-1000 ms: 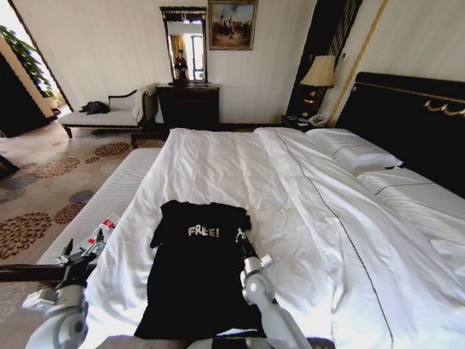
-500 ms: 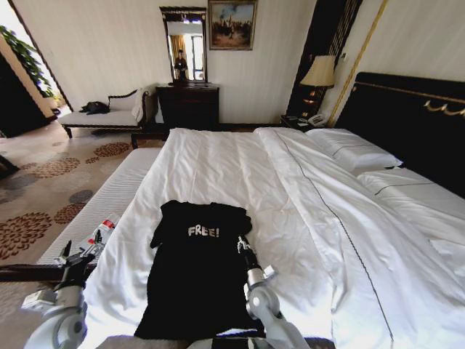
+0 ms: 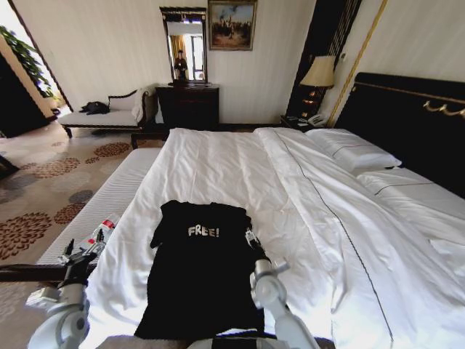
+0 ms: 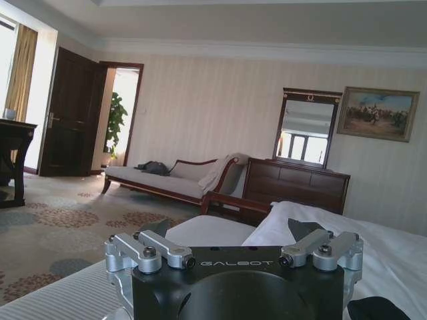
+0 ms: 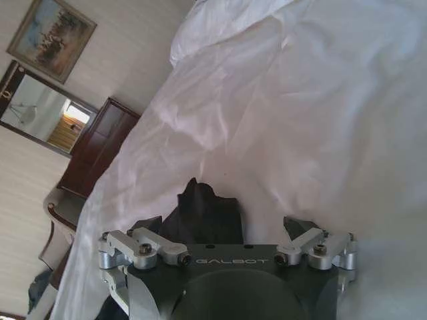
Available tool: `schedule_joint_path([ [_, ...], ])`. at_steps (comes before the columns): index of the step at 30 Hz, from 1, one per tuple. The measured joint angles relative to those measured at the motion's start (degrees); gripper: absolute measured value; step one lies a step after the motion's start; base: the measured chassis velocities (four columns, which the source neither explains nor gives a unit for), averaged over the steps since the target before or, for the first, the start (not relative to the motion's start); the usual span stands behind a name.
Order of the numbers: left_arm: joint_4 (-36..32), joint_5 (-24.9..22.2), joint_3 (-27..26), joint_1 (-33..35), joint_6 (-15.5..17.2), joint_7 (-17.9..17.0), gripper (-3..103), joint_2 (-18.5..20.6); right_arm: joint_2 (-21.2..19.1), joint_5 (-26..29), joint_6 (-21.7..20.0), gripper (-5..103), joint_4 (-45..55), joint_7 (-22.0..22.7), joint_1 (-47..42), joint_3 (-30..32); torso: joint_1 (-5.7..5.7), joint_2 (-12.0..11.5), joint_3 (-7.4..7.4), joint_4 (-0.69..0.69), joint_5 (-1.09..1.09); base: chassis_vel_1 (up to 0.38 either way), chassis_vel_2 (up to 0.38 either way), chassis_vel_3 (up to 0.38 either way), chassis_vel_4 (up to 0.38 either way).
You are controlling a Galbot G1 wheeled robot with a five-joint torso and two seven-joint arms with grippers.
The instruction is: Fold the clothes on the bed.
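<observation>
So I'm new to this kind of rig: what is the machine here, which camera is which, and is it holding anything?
It is a wheeled robot with two arms, each ending in a two-fingered gripper. The wide picture comes from its head, looking down at the bed. The other two come from cameras on its wrists. A black T-shirt with "FREE!" on the chest lies flat near the bed's foot. The right gripper is open by the shirt's right sleeve, holding nothing; its wrist view shows that sleeve between the fingers. The left gripper is open off the bed's left side, also holding nothing.
</observation>
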Motion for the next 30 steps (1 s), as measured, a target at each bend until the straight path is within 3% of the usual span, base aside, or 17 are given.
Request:
schedule_joint_path([
  [10,0.0,-0.1,-0.8,0.4,-0.1,0.0,100,-0.1,0.1,2.4,-1.0,100,-4.7,-2.4,6.5,-0.7,0.00,0.0,0.00,0.00,-0.01,0.000,0.000,0.000,0.000],
  [23,-0.1,0.4,-0.3,0.3,-0.1,-0.1,100,-0.3,0.0,1.9,-1.2,103,-4.0,-2.9,4.9,-0.5,0.00,0.0,0.00,-0.01,-0.01,0.000,0.000,0.000,0.000],
  [25,-0.1,0.5,-0.1,0.1,0.0,-0.1,100,-0.3,0.3,2.0,-1.2,94,-3.8,-3.5,4.8,-0.7,0.00,0.0,0.00,-0.01,-0.01,0.000,0.000,0.000,0.000],
  [30,-0.5,0.5,-0.1,0.1,0.3,-0.1,100,-0.2,0.7,2.4,-1.4,83,-3.6,-3.6,4.9,-1.2,0.00,0.0,0.00,-0.01,-0.01,0.000,0.000,0.000,0.000],
])
